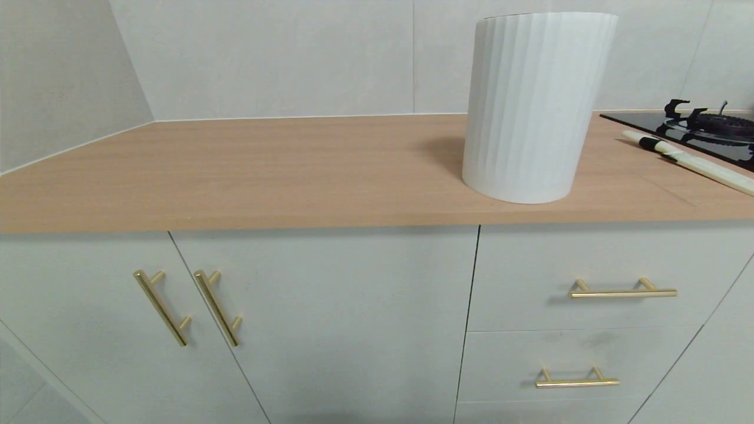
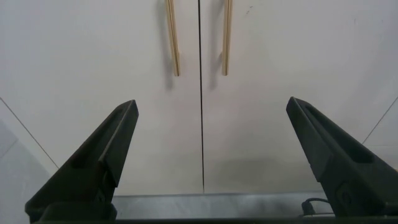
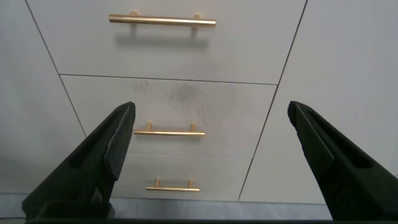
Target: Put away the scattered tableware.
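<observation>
A tall white ribbed cylinder container [image 1: 533, 106] stands on the wooden countertop [image 1: 265, 171], right of centre. A cream-handled utensil with a black band [image 1: 689, 159] lies on the counter at the far right, by the stove. My left gripper [image 2: 211, 109] is open, low in front of the white double cabinet doors [image 2: 199, 124] with their two gold handles. My right gripper [image 3: 211, 112] is open too, facing the white drawers [image 3: 168, 106], nothing between its fingers.
A black gas hob [image 1: 701, 129] sits at the counter's back right. Tiled walls close the back and left. Below the counter are two cabinet doors with gold handles [image 1: 188, 306] and a drawer stack with gold bar handles [image 1: 621, 291].
</observation>
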Robot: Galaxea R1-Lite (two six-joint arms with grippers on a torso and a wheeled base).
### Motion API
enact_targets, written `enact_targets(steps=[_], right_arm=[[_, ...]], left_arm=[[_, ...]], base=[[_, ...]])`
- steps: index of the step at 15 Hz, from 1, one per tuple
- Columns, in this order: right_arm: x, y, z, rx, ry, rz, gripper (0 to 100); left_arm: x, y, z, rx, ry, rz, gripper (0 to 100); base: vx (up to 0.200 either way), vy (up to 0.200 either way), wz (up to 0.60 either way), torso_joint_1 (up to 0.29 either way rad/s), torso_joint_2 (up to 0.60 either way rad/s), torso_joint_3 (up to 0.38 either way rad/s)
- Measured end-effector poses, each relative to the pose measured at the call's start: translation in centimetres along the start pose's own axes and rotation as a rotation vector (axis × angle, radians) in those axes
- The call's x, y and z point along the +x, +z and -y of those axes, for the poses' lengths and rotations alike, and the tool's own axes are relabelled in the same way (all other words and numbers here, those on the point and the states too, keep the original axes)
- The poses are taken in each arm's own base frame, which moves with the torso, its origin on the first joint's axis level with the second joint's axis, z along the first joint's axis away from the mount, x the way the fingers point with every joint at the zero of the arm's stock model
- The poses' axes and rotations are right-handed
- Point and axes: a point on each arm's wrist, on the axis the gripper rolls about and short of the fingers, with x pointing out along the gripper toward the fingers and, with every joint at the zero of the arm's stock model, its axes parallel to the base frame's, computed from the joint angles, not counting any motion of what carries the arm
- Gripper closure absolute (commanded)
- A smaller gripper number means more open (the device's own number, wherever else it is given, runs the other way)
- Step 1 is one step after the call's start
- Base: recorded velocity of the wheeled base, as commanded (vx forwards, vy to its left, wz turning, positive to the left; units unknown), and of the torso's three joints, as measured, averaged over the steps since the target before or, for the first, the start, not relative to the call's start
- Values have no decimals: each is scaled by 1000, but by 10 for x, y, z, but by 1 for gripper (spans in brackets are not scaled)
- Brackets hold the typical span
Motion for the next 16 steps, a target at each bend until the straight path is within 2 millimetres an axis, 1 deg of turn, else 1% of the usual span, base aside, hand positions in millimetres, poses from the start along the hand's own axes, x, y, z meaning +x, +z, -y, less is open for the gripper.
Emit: enact_targets(steps=[1,11,16], right_arm=[[0,0,0,0,0,0,0],[0,0,0,0,0,-1,0],[0,0,0,0,0,-1,0]], left_arm=[[0,0,0,1,0,0,0],[0,0,0,3,0,0,0],[0,0,0,0,-1,0,0]], base=[[0,0,0,0,0,0],[0,-200,0,2,2,3],[0,0,0,0,0,0]])
